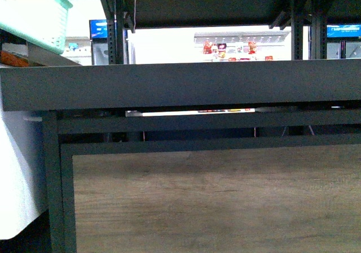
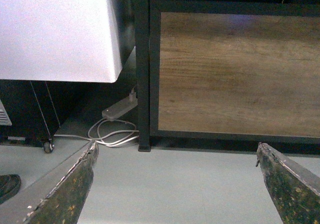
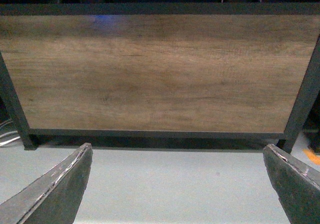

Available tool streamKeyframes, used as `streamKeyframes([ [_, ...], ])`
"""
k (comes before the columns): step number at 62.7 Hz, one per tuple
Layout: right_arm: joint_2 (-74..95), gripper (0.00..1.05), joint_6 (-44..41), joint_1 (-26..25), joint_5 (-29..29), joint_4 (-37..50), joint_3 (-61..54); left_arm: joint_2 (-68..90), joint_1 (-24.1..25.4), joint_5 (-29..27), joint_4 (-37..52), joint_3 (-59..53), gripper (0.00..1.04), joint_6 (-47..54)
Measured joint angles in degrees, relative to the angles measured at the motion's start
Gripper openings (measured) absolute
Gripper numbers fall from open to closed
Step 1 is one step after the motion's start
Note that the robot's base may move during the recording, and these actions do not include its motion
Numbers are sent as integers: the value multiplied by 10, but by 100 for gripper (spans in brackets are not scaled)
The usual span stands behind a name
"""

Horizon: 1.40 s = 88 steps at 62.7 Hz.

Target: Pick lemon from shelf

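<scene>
The shelf [image 1: 186, 83] fills the front view: a thick black front edge across the middle, a wood-grain lower panel [image 1: 214, 202] under it, black uprights above. The lemon is out of view in every frame. My left gripper [image 2: 176, 151] hangs open low over the grey floor, facing the shelf's left leg [image 2: 143, 84] and the wood panel [image 2: 235, 69]. In the right wrist view my right gripper [image 3: 177, 151] is open too, low above the floor before the wood panel [image 3: 160, 69]. Nothing lies between either pair of fingers.
A mint-green basket [image 1: 31, 10] sits at upper left. A white cabinet [image 2: 55, 29] stands left of the shelf, with a power strip and white cables [image 2: 117, 119] on the floor beside the leg. A dark shoe [image 2: 7, 184] shows at the floor's edge.
</scene>
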Motion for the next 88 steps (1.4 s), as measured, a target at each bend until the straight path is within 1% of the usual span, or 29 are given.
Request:
streamKeyframes([
  [88,0,102,0,0,0,0,0,0,0,0,0,0,97,0],
])
